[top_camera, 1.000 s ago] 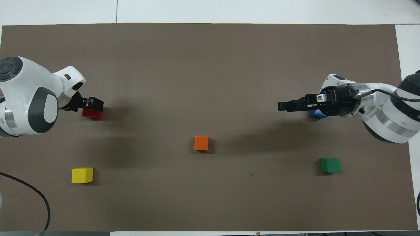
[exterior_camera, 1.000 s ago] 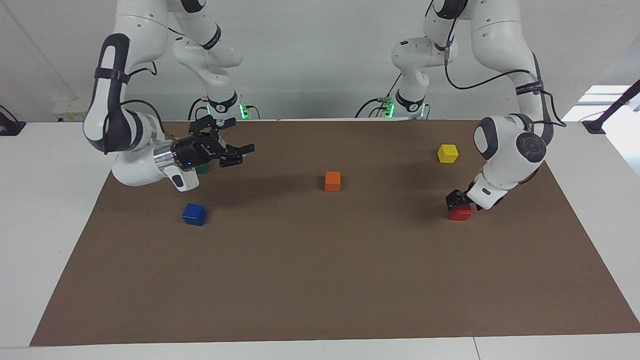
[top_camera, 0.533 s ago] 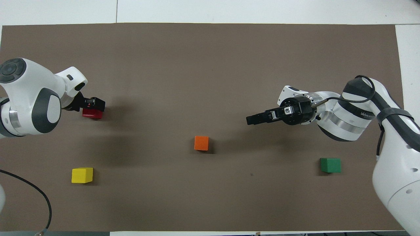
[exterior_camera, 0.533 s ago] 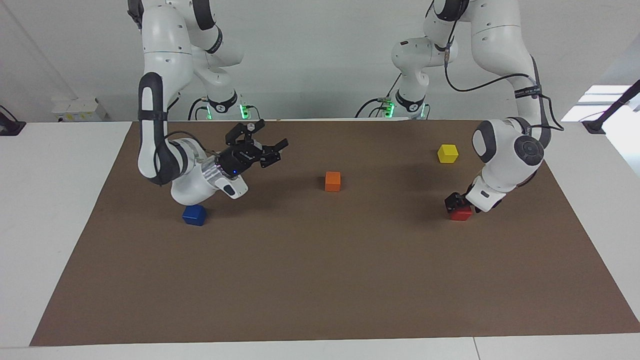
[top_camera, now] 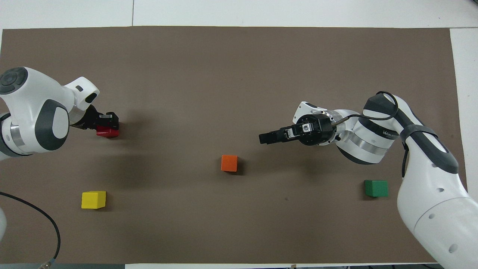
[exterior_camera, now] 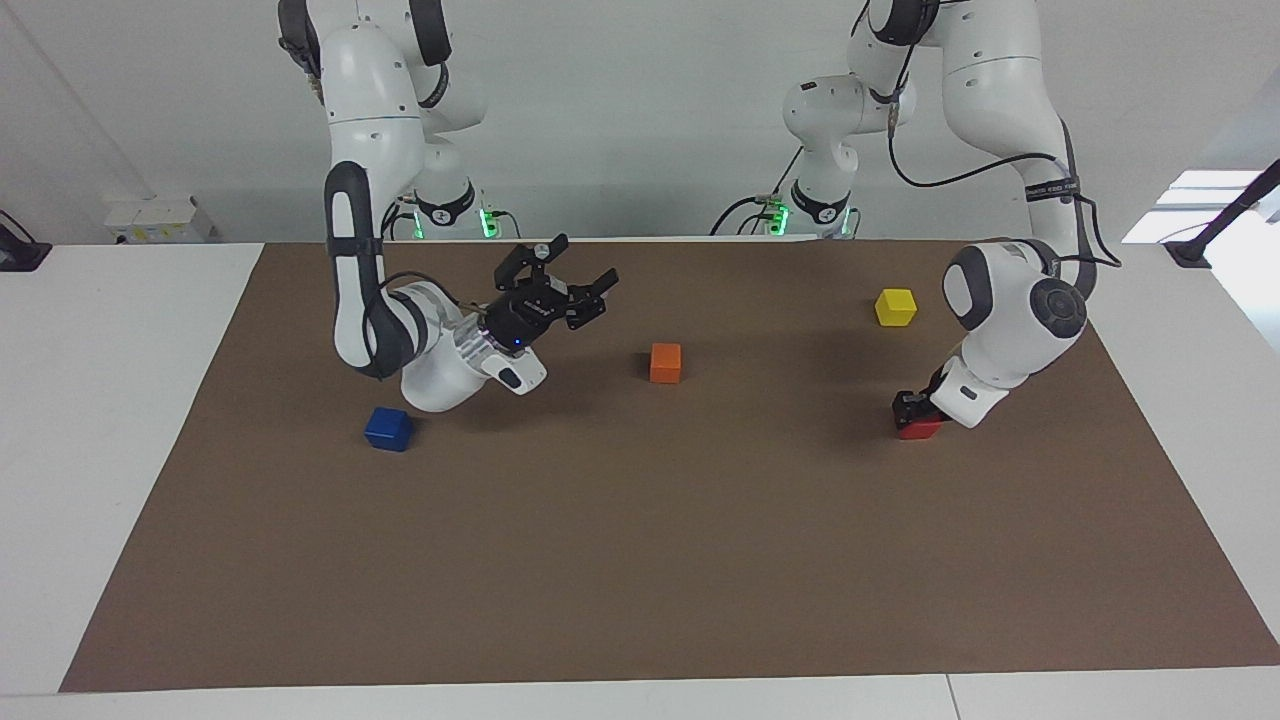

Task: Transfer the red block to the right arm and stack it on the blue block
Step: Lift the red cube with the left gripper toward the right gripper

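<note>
The red block (exterior_camera: 920, 429) lies on the brown mat (exterior_camera: 640, 560) toward the left arm's end; it also shows in the overhead view (top_camera: 108, 132). My left gripper (exterior_camera: 909, 408) is down on it, fingers on two of its sides, shut on it (top_camera: 107, 121). The blue block (exterior_camera: 388, 428) sits toward the right arm's end; in the overhead view the right arm hides it. My right gripper (exterior_camera: 587, 262), with its blue light, hangs open and empty over the mat beside the orange cube (top_camera: 263, 138).
An orange cube (exterior_camera: 665, 362) sits mid-mat (top_camera: 229, 163). A yellow cube (exterior_camera: 895, 306) lies nearer to the robots than the red block (top_camera: 93, 199). A green cube (top_camera: 376, 188) shows only in the overhead view.
My right gripper has swung from over the blue block toward the middle of the mat. My left gripper has sunk lower onto the red block and closed on it.
</note>
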{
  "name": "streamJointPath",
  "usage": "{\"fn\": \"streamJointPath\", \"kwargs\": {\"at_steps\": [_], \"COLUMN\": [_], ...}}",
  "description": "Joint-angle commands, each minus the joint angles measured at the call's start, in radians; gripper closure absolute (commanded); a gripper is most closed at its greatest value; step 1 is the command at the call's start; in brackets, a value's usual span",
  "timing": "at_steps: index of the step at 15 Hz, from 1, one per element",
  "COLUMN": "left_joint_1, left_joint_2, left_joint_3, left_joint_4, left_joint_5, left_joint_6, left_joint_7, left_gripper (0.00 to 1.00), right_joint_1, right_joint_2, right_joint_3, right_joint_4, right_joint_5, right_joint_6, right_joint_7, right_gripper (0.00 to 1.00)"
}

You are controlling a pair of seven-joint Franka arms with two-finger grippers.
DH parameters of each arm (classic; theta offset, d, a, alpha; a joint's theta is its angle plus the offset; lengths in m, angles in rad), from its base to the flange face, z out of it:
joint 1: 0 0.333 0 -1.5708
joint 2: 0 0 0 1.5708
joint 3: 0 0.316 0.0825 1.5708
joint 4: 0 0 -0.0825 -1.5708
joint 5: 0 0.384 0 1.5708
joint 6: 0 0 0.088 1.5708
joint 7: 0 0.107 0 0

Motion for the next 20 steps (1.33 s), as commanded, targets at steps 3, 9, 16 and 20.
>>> {"fn": "streamJointPath", "kwargs": {"at_steps": [3,9,16,20], "left_joint_1": [0.004,-0.046,-0.08,-0.114], "left_joint_2": [-0.126,-0.298,-0.39,-0.393], "left_joint_3": [-0.006,-0.032,-0.137,-0.193], "left_joint_4": [0.056,0.09,0.09,0.075], "left_joint_5": [-0.079,-0.26,-0.539,-0.636], "left_joint_6": [-0.28,-0.506,-0.448,-0.299], "left_joint_7": [-0.203,-0.655,-1.294,-1.674], "left_gripper": [1.0,1.0,1.0,1.0], "right_joint_1": [-0.013,-0.011,0.015,0.012], "right_joint_2": [0.041,0.041,0.044,0.044], "right_joint_3": [0.037,0.037,0.037,0.037], "right_joint_4": [0.01,0.011,0.014,0.016], "right_joint_5": [0.067,0.07,0.099,0.101], "right_joint_6": [-0.039,-0.019,0.02,0.02], "right_joint_7": [0.092,0.109,0.104,0.101], "right_gripper": [0.0,0.0,0.0,0.0]}}
